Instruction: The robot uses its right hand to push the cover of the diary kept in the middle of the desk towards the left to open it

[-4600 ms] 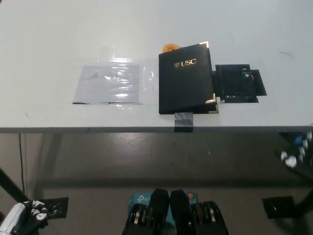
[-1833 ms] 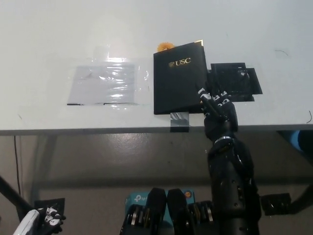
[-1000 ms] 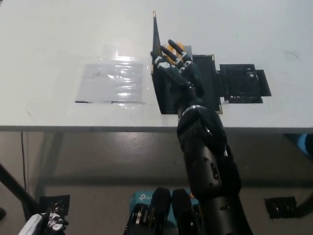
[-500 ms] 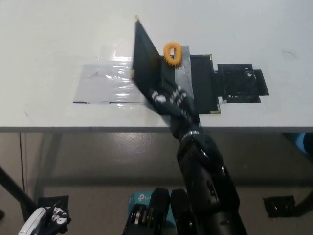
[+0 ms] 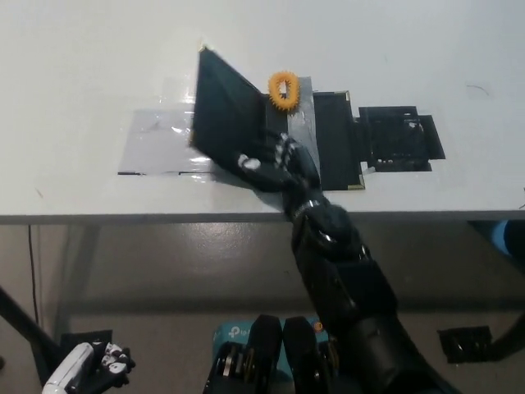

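Pressing my black right hand, fingers spread, against the tilted diary cover on the white desk, grey floor below.

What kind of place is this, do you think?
Probably a robotics lab or test room: a plain white desk with black tape markings, a diary taped down on it, and a bare concrete floor below.

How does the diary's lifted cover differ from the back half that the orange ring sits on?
The cover stands tilted up, leaning left, with the right hand pressed against its inner face; the back half lies flat on the desk. The cover overhangs the clear plastic sheet; the back half carries the orange ring. Both are black with gold corners.
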